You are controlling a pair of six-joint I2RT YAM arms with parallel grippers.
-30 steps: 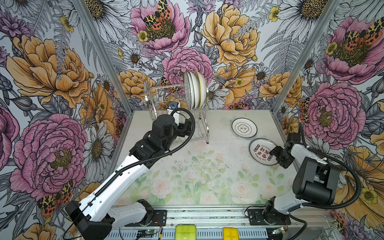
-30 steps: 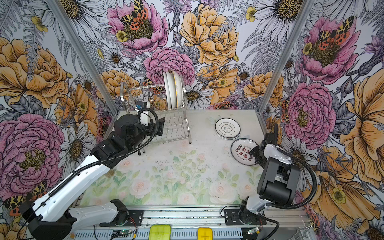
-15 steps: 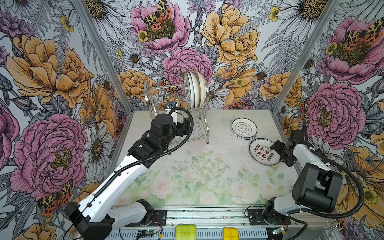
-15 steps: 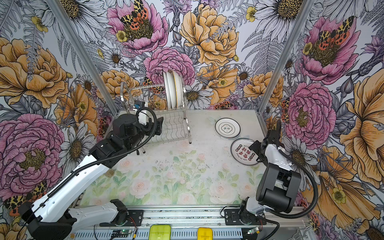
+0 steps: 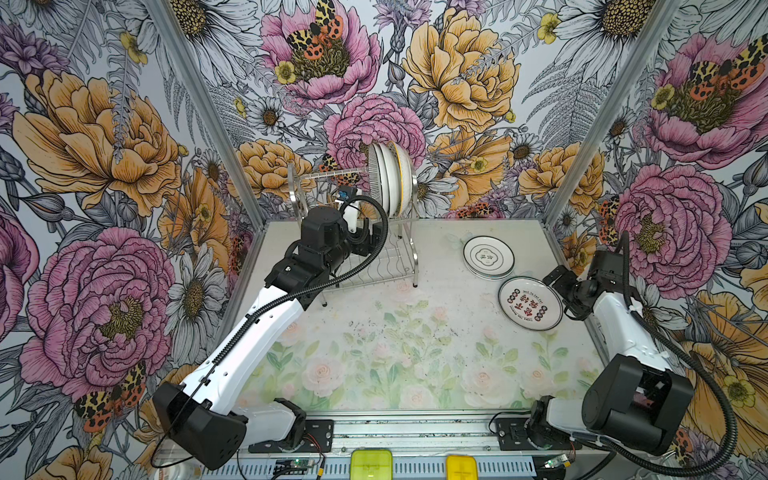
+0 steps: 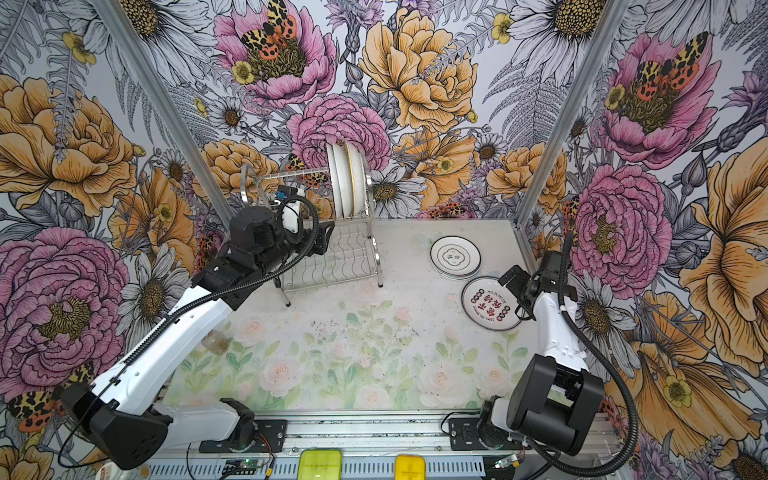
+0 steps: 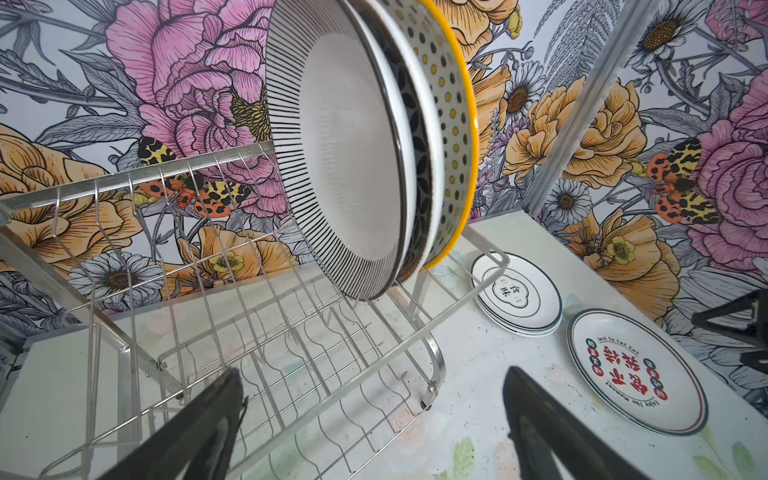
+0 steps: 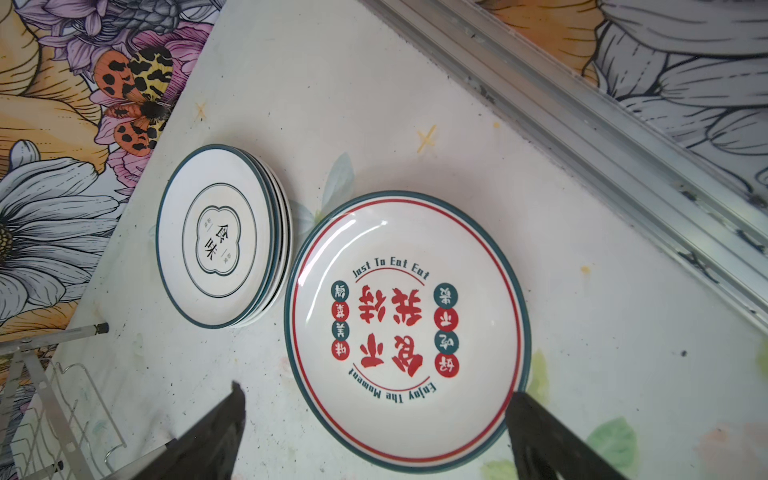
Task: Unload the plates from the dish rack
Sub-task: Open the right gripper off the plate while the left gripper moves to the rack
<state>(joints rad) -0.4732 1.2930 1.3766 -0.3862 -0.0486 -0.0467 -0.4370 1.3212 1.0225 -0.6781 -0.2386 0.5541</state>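
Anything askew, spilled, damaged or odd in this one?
Nothing broken or spilled. The stack of green-rimmed white plates on the floral-print table is staggered, lower rims sticking out on one side. The patterned plates in the shiny steel wire dish rack crowd together at the right end of its upper tier, seen in a top view.

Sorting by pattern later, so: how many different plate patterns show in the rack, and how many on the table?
Rack: 3, striped plate, leaf-print plate, dotted plate
Table: 2, dark-rimmed plate stack, red-lettered plate
Total: 5
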